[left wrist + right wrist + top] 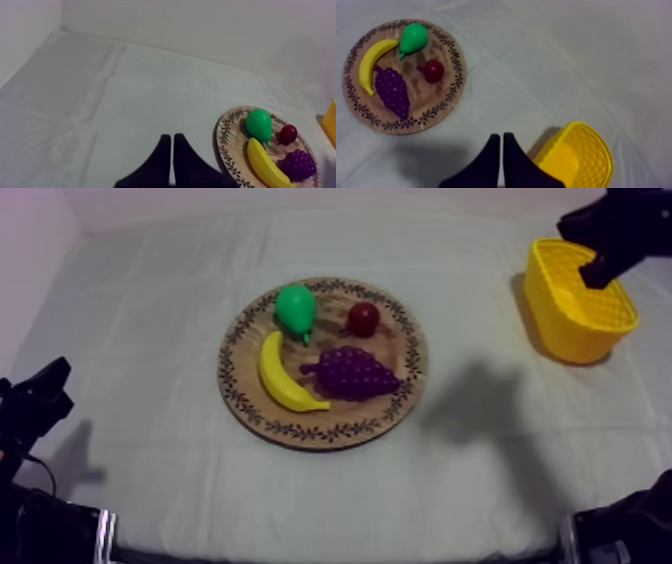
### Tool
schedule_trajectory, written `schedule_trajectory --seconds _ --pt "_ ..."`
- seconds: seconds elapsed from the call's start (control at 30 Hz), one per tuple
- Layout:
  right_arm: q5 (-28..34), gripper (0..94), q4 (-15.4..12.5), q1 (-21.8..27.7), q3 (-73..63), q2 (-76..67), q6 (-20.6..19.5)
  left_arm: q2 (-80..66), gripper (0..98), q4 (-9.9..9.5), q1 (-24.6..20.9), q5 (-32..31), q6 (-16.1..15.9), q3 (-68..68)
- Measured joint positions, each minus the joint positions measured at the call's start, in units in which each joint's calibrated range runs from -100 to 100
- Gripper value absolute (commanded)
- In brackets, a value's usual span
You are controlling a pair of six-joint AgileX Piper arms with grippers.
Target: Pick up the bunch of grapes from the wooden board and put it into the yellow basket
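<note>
Four fruits: grapes [355, 373], banana [282, 376], pear [296, 310] and small red fruit [363, 318], all lying on the board [340, 426]
Grapes: on the board's side nearer the basket, just beside the banana, untouched by either claw
Basket: yellow [580, 318], at the right of the bench [150, 338], well apart from the board; no fruit seen inside
Right claw: [501, 136] fingers together in a narrow wedge, gripping nothing, up by the basket and well apart from the grapes
Left claw: [172, 137] closed on nothing, low at the bench's left, well apart from the board
Done: nothing yet, by the look of it; no grip, no lift
Left: the whole job, as I judge it: a claw must cross to the board, open, close on the grapes, lift them clear of the banana, carry them over the basket and let go
Likely arm: right, being nearer the basket
</note>
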Motion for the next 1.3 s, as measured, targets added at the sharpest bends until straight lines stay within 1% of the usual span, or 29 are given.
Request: schedule_trajectory --seconds 0.27,0.37,0.67,0.87,1.03,1.2,1.3 --pt "11.0 0.7 -1.96 -3.94 -14.65 13.47 3.67 0.0 0.1 0.0 0.0 0.0 0.02 0.0" --pt "14.61 0.7 -3.19 -5.1 -19.11 17.63 5.25 0.0 0.1 0.0 0.0 0.0 0.02 0.0" --pt "24.24 0.7 -5.2 -8.01 -29.12 28.06 8.54 0.0 0.1 0.0 0.0 0.0 0.02 0.0" --pt "28.72 0.8 -5.5 -10.04 -34.23 33.91 8.46 0.0 0.1 0.0 0.0 0.0 0.02 0.0" --pt "32.56 0.8 -5.54 -11.89 -39.17 38.55 7.46 0.0 0.1 0.0 0.0 0.0 0.02 0.0" --pt "36.82 0.8 -4.69 -14.1 -44.22 43.44 5.86 0.0 0.1 0.0 0.0 0.0 0.02 0.0" --pt "37.34 0.8 -3.92 -15.23 -46.47 46.32 4.84 0.0 0.1 0.0 0.0 0.0 0.02 0.0"
